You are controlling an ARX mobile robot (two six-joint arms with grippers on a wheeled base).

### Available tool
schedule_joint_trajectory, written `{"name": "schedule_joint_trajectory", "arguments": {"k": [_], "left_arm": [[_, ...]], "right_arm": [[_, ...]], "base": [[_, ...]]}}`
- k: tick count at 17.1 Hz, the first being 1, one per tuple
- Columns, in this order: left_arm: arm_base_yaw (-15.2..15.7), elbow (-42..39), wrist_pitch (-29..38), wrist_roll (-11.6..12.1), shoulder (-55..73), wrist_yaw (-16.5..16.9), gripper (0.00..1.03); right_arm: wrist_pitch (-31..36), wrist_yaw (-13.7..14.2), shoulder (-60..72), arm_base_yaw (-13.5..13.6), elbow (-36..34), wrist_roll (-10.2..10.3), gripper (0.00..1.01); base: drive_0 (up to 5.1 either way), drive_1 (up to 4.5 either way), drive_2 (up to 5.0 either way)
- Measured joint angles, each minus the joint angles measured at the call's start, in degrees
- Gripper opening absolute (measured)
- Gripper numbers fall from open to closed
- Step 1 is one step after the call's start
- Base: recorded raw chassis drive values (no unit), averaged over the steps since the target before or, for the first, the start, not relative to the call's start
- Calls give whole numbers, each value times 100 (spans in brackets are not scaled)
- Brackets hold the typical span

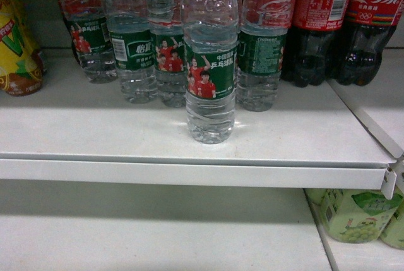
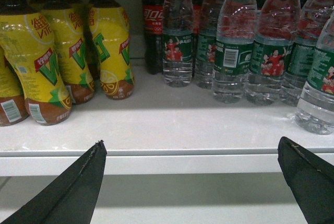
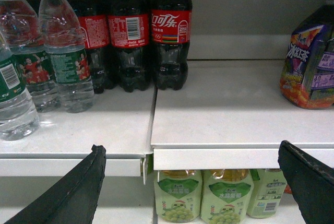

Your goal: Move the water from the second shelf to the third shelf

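Clear water upright on white shelf

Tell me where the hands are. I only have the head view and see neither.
Observer: The left hand is open and holds nothing. Its fingers sit low in front of the shelf edge.
Operator: Right one?
Observer: The right hand is open too. It is low in front of the seam between shelf boards, below the cola.
Operator: Is the front water lined up with either?
Observer: No. The front water is at the far right of the left wrist view and the far left of the right wrist view, so it is not centred between either hand's fingers.
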Motion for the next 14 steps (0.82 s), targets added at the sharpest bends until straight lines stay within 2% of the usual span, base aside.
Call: {"name": "schedule_joint_trajectory", "arguments": {"k": [14], "left_arm": [[0, 0, 0, 0, 0, 0, 98]], "right_arm": [[0, -2, 0, 0, 0, 0, 98]], "base": [[0, 0, 0]]}}
